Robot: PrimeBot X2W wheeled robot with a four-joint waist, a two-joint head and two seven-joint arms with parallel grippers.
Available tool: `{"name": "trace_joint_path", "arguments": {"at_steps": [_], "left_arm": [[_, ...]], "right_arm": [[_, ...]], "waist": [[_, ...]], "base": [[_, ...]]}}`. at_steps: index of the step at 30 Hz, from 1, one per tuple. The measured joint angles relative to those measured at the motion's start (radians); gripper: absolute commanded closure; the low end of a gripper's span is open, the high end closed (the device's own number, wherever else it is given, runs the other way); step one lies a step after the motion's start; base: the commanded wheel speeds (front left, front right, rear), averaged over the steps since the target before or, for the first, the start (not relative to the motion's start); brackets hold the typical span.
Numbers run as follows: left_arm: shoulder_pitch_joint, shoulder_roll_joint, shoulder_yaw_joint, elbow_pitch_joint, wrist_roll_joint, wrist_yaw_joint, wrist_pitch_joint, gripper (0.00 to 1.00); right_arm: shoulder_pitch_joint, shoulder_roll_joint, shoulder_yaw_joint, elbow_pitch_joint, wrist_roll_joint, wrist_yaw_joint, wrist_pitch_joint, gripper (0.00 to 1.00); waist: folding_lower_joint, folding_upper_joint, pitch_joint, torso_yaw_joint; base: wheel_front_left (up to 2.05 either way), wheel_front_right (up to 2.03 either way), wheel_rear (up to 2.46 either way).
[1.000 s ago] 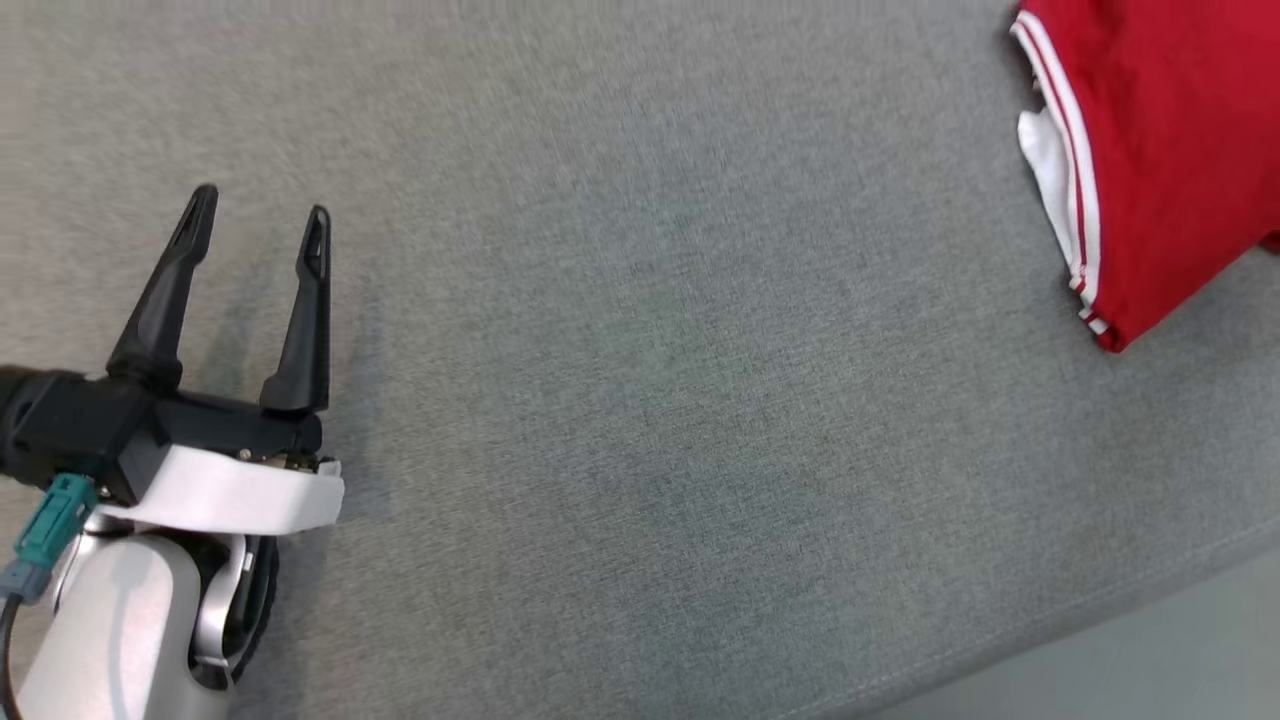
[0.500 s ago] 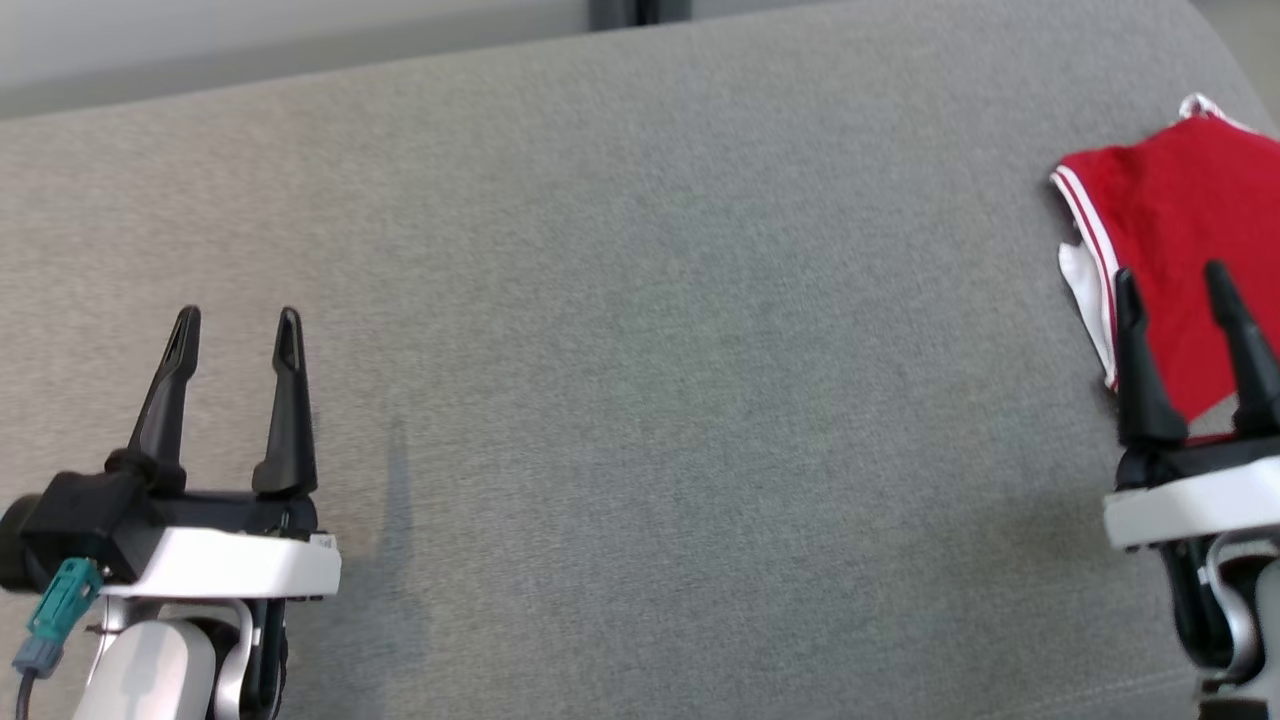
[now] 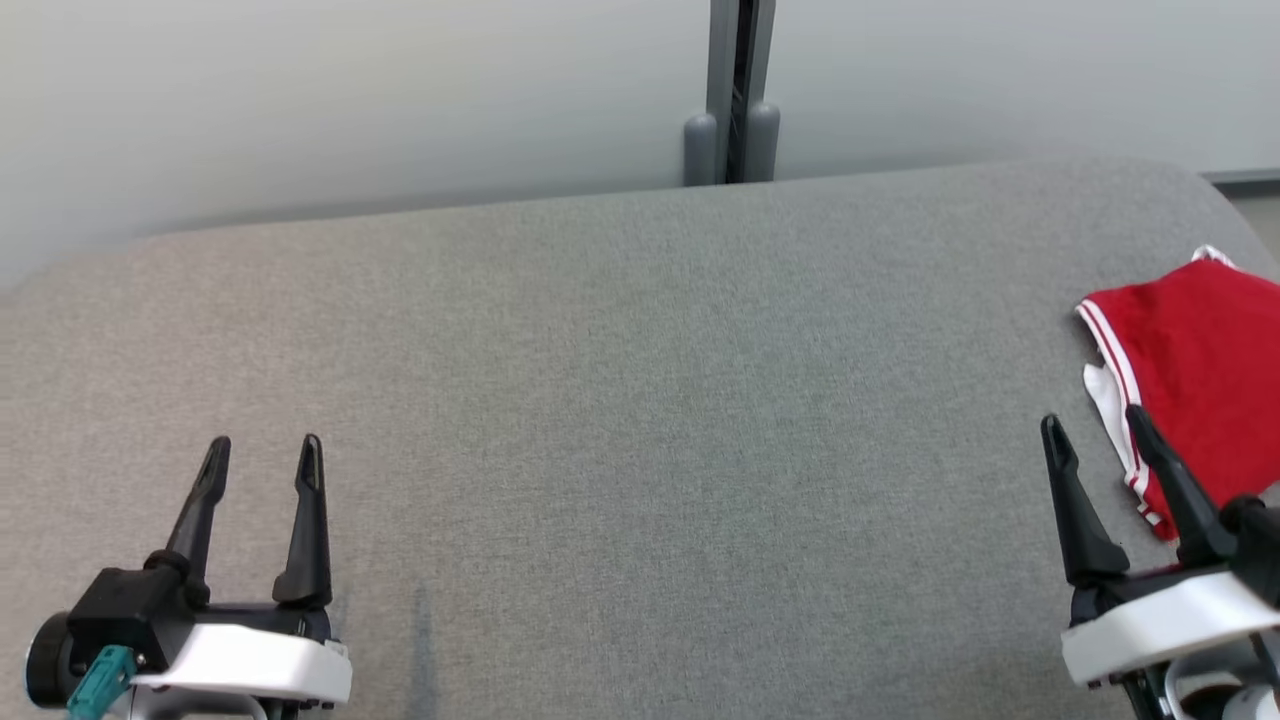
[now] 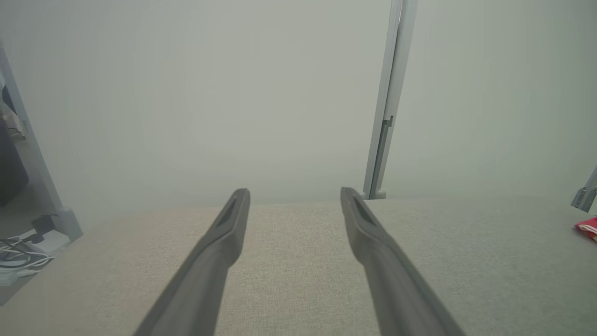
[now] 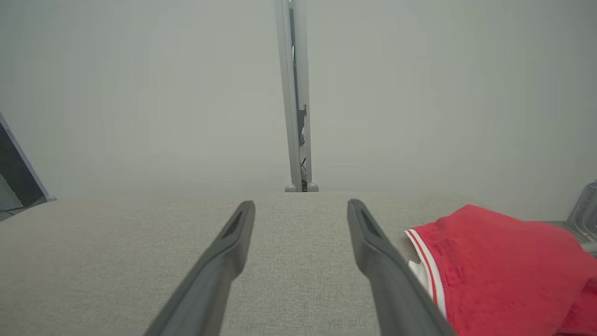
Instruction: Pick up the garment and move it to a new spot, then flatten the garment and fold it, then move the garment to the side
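Right hand [image 3: 1092, 416] splayed beside garment [image 3: 1200, 360], striped hem [image 3: 1118, 385] facing left.

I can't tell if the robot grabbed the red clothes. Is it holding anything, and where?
Nothing is held. The left gripper and right gripper are both open and empty; the red garment lies ungripped.

A wide grey fabric surface [image 3: 640, 420] stands against a plain pale wall [image 3: 350, 100]. A grey upright post [image 3: 733, 90] splits the wall behind it, and cables [image 4: 18, 254] lie low beside one end.
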Motion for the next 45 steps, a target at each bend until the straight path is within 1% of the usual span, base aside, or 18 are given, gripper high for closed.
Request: {"name": "trace_joint_path", "arguments": {"at_steps": [8, 14, 22, 45], "left_arm": [[0.05, 0.008, -0.016, 0.001, -0.001, 0.006, 0.025, 0.0], [0.068, 0.012, -0.022, -0.001, -0.007, 0.009, 0.037, 0.0], [0.072, 0.019, -0.029, -0.005, -0.015, 0.01, 0.056, 0.0], [0.073, 0.026, -0.033, -0.003, -0.026, 0.021, 0.055, 0.0]], "right_arm": [[0.095, 0.02, -0.038, -0.056, -0.021, 0.0, 0.033, 0.0], [0.135, 0.031, -0.062, -0.099, -0.031, 0.0, 0.053, 0.0], [0.147, 0.041, -0.07, -0.12, -0.036, 0.0, 0.064, 0.0], [0.157, 0.06, -0.077, -0.124, -0.038, 0.0, 0.065, 0.0]], "waist": [[0.0, 0.0, -0.065, 0.019], [0.0, 0.0, -0.083, 0.023], [0.0, 0.0, -0.087, 0.028], [0.0, 0.0, -0.079, 0.026]], "base": [[0.0, 0.0, 0.0], [0.0, 0.0, 0.0], [0.0, 0.0, 0.0], [0.0, 0.0, 0.0]]}}
